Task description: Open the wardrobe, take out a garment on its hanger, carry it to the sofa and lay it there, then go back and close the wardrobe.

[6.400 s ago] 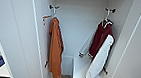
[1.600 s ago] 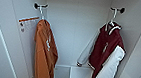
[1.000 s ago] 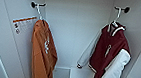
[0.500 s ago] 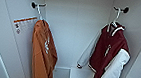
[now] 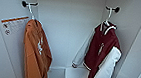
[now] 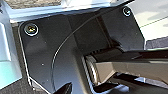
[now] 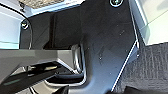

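The wardrobe [image 5: 67, 29] stands open before me, and the head view looks straight into its white interior. On its right side hangs the garment [image 5: 101, 50], a maroon jacket with white sleeves and striped trim. It hangs on the thin white hanger [image 5: 108, 16], whose hook sits over a black peg [image 5: 115, 8] on the right wall. One white sleeve [image 5: 107, 70] drapes forward and down. Both wrist views look down past the robot's own dark plates.
An orange jacket [image 5: 36, 56] hangs from a second peg [image 5: 24, 4] on the left wall, beside a printed label [image 5: 14, 24]. A low white step [image 5: 73, 76] sits at the wardrobe's bottom. Dark carpet [image 7: 147, 67] lies below the arms.
Since the oldest frame the camera has come closer to the wardrobe's inside, so both jackets look larger. Over the last second the jackets hang as before.
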Tool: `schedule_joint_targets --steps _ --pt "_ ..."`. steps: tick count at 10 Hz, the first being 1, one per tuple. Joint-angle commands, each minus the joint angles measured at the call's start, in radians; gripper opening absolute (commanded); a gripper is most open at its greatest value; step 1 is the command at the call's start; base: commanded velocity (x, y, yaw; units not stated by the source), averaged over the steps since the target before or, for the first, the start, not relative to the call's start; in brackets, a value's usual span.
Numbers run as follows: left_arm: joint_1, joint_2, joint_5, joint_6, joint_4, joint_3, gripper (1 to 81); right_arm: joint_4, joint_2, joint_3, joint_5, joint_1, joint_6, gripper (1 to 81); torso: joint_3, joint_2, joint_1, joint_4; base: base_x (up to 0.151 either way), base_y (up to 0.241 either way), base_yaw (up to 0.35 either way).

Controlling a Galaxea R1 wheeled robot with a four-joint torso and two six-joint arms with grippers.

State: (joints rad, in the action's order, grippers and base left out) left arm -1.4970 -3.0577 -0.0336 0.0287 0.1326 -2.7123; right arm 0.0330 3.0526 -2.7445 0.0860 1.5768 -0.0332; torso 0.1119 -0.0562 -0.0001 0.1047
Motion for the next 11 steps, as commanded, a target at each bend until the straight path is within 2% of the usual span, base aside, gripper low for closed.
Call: schedule_joint_targets --steps 1,5,6,7,8,10,11 --pt "0.071 0.005 0.05 0.007 0.01 0.002 81.1 0.007 0.001 0.0 -0.055 -0.031 -0.001 81.1 0.0 0.0 0.0 0.094 0.0 0.0 0.0" --pt "0.111 0.023 0.05 0.007 0.021 0.028 81.1 0.007 -0.001 -0.001 -0.055 -0.031 0.001 81.1 0.0 0.0 0.0 0.235 0.0 0.0 0.0" --pt "0.126 0.051 0.061 0.007 0.022 0.083 81.1 0.005 -0.001 -0.001 -0.054 -0.031 0.001 81.1 0.0 0.0 0.0 0.173 0.0 0.0 0.0" --pt "0.154 0.098 0.089 0.007 0.022 0.168 81.1 0.005 -0.001 -0.001 -0.054 -0.031 -0.001 81.1 0.0 0.0 0.0 0.203 0.0 0.0 0.0" --pt "0.183 0.152 0.106 0.005 0.021 0.269 81.1 0.005 -0.002 -0.001 -0.054 -0.031 -0.002 81.1 0.0 0.0 0.0 0.223 0.0 0.0 0.0" --pt "0.253 0.264 0.109 0.002 0.013 0.463 81.1 0.005 -0.002 -0.001 -0.052 -0.031 -0.002 81.1 0.0 0.0 0.0 0.227 0.0 0.0 0.0" --pt "0.298 0.305 0.142 -0.006 0.006 0.523 81.1 0.005 -0.002 -0.001 -0.052 -0.034 -0.002 81.1 0.0 0.0 0.0 0.227 0.0 0.0 0.0"
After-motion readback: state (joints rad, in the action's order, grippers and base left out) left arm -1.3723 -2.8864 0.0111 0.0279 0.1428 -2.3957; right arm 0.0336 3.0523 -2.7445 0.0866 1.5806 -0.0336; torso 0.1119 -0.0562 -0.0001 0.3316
